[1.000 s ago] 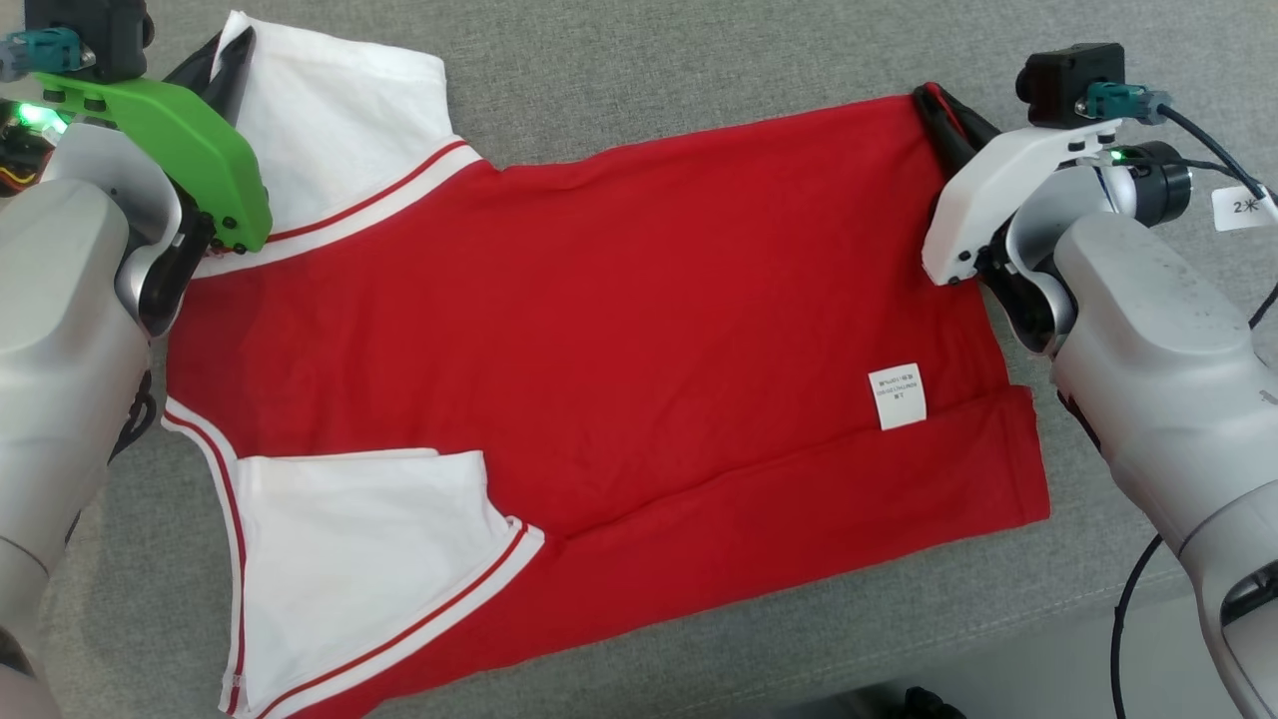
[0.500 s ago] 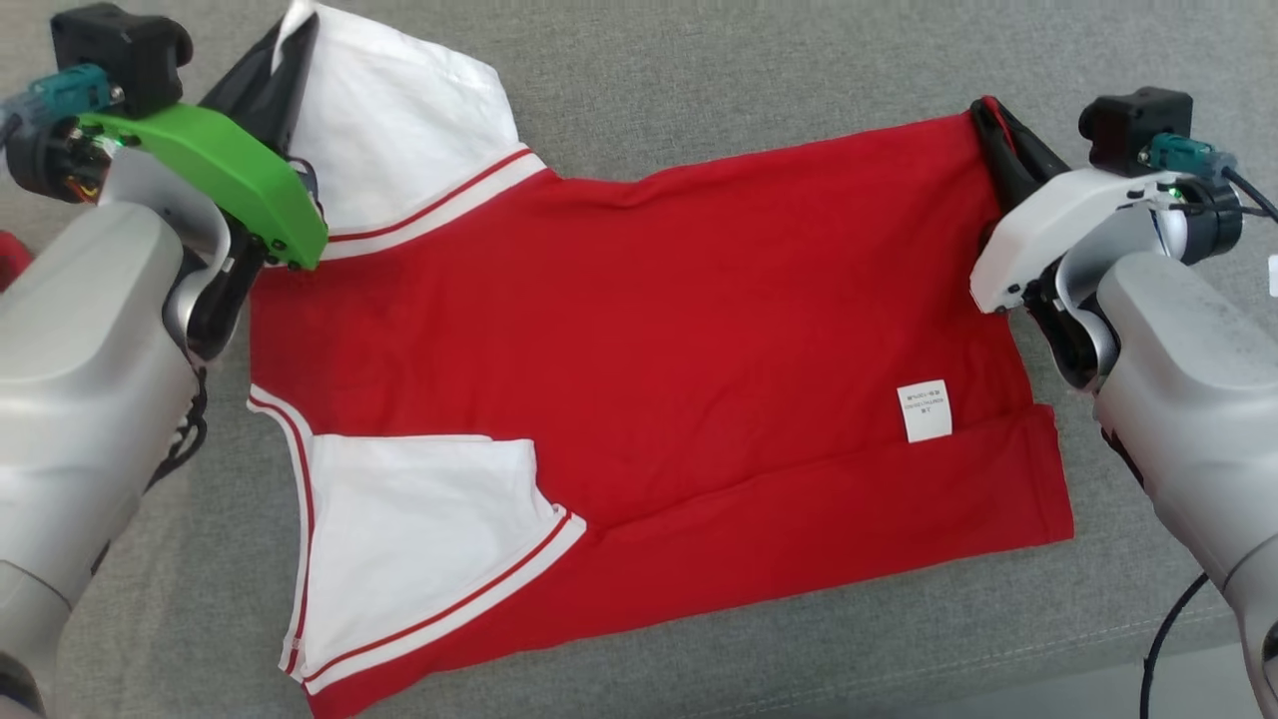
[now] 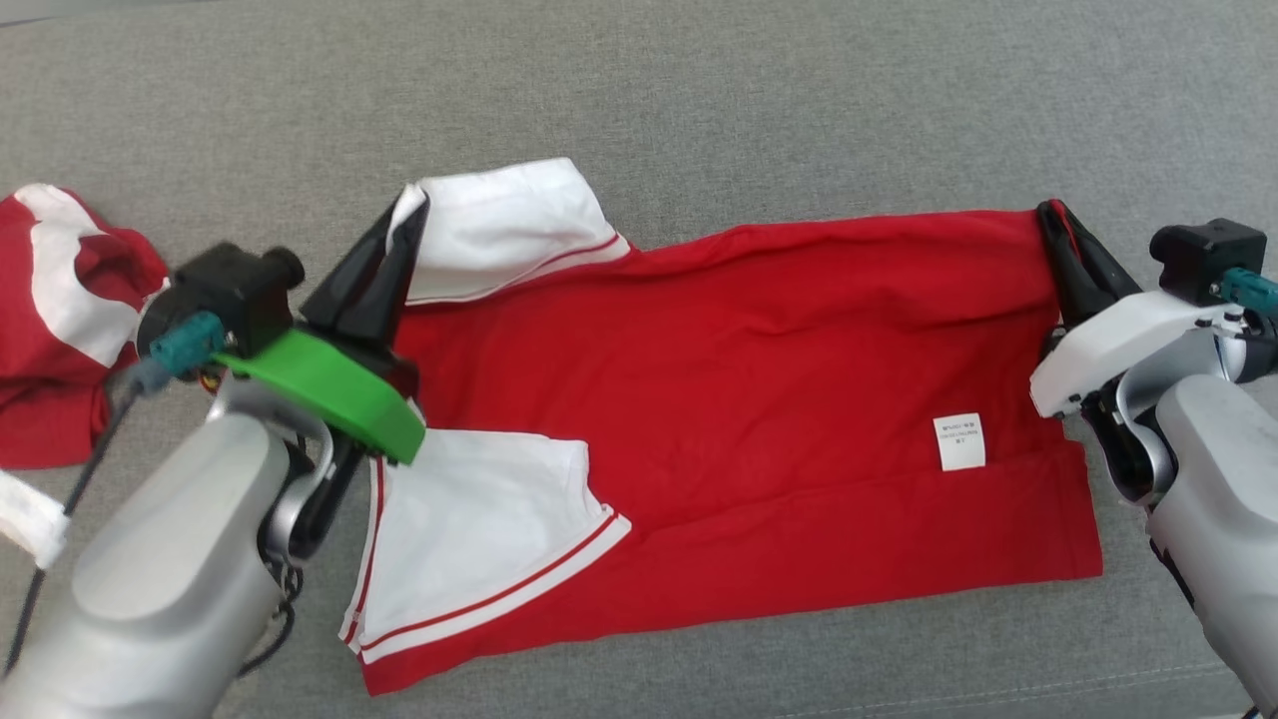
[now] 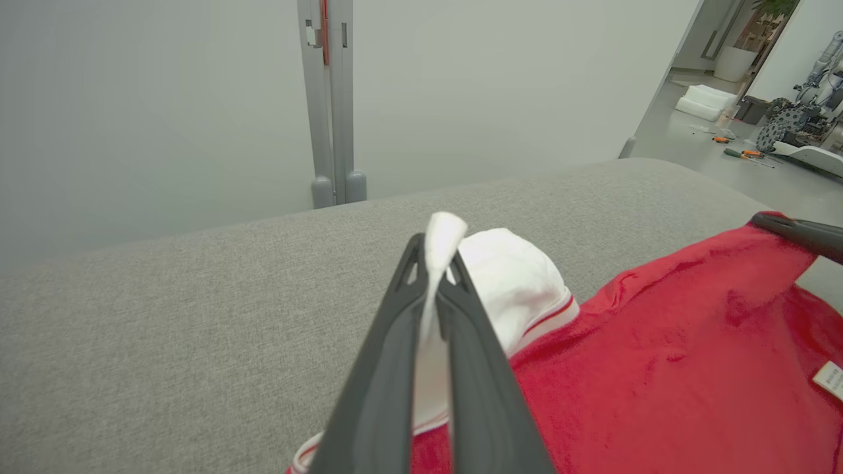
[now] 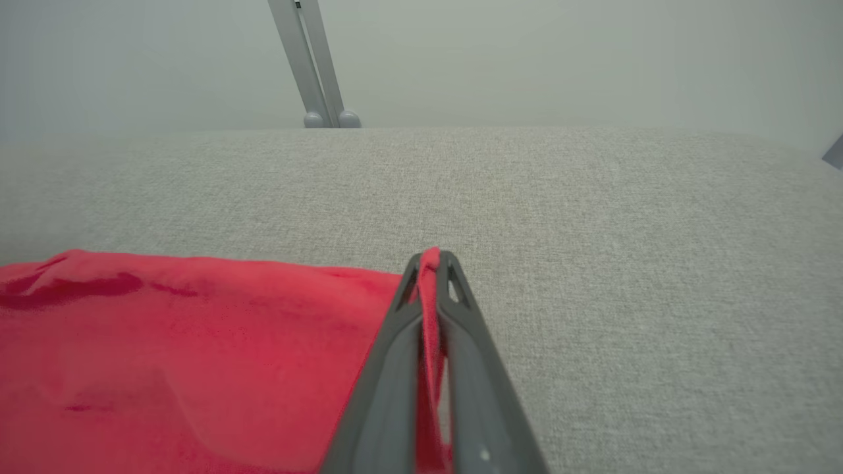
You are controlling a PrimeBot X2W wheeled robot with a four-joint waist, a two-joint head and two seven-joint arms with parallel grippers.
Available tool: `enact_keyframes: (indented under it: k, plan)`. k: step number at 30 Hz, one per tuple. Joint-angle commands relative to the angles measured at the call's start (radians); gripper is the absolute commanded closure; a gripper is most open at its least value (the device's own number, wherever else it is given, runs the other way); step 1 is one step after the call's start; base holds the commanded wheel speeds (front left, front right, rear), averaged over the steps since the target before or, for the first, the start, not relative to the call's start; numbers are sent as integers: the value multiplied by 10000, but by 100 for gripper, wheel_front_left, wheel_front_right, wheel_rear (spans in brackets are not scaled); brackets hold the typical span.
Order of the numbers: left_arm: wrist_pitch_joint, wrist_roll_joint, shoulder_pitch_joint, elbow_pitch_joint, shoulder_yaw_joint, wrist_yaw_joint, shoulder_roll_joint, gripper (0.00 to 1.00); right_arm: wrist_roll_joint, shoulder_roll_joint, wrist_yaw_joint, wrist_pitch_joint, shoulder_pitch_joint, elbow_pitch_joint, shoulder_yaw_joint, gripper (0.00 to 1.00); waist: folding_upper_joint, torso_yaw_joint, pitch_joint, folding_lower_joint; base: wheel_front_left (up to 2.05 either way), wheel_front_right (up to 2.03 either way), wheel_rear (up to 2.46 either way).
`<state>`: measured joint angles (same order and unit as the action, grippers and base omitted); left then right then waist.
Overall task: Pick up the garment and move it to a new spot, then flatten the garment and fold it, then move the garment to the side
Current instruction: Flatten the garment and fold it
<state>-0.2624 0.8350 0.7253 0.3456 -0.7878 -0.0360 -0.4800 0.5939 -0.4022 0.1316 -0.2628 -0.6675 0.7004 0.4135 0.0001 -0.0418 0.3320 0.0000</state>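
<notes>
The shirt (image 3: 759, 399) lies mostly flat on the table (image 3: 699, 110) between the jaws, left jaws shut on its white sleeve (image 3: 509, 225), right jaws shut on its red corner (image 3: 1008, 232), so flattening looks done and folding under way, while moving aside remains.

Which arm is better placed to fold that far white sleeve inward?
Left, likely: the left fingers pinch the far white fabric sleeve; the right fingers clamp the red fabric T-shirt at its opposite hem corner.
</notes>
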Motion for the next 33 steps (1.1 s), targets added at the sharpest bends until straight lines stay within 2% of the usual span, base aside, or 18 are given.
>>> enact_keyframes:
  k: [1,5,13,22,24,25,26,27,33]
  plan:
    - [-28,-206,-522,-248,151,122,55,100,-191,7,-18,-25,330,-159,-194,100,-1,153,-152,0,0,0,0]
    - [-29,-654,-1753,-954,703,347,240,100,-566,99,-18,-25,1059,-703,-969,100,-1,267,-348,0,0,0,0]
    - [-30,-1015,-3678,-1643,1592,451,795,100,-989,392,-18,-26,2662,-1681,-2095,100,-1,394,-777,0,0,0,0]
    - [-30,-1291,-5421,-1990,2388,488,1410,100,-1081,688,-18,-27,3920,-2260,-2681,100,-1,341,-1073,0,0,0,0]
    - [-30,-1330,-5750,-1981,2575,447,1549,100,-1063,715,-18,-27,4085,-2437,-2795,27,-1,322,-1139,0,0,0,0]
    - [-30,-1337,-5898,-1959,2696,437,1622,100,-1005,759,-18,-27,4214,-2517,-2834,0,-1,312,-1180,0,0,0,0]
    - [-31,-1358,-6007,-1948,2814,426,1663,67,-972,788,-18,-27,4311,-2576,-2838,0,-1,305,-1215,0,0,0,0]
    - [-31,-1424,-6107,-1960,2964,409,1723,0,-933,795,-18,-27,4401,-2668,-2858,0,-1,299,-1250,0,0,0,0]
    - [-31,-2046,-6550,-2033,3907,277,2151,0,-799,769,-18,-27,4805,-3166,-3000,0,-1,301,-1479,0,0,0,0]
